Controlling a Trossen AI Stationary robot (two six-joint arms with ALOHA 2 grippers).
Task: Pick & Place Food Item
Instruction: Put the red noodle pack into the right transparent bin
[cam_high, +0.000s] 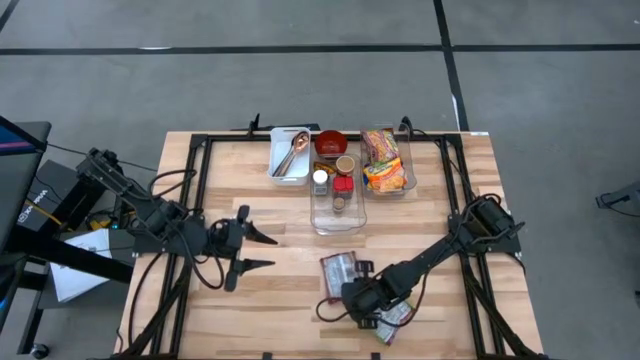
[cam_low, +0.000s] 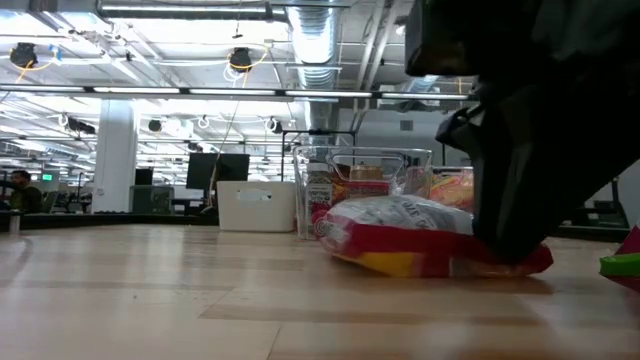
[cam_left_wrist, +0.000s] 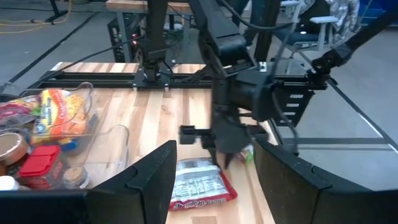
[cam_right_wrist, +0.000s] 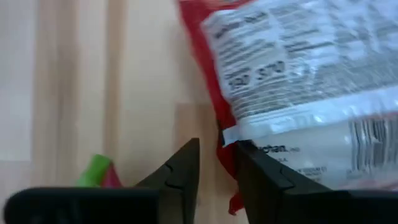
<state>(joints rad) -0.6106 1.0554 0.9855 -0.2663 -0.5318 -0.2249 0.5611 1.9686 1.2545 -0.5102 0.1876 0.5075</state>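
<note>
Right claw is seen low over the desk, at the corner of a red and white food packet. Its two fingers are drawn nearly together, a narrow gap between them; the packet's red edge sits at that gap, but whether it is pinched cannot be told. The packet lies flat on the desk near the front edge, right of centre. A second packet with a green corner lies just beside it. Farther back, a clear bin with jars, a bin of snack bags, a red bowl and a white tray are noted. Left claw is held spread, well apart on the left, gripping nothing.
</note>
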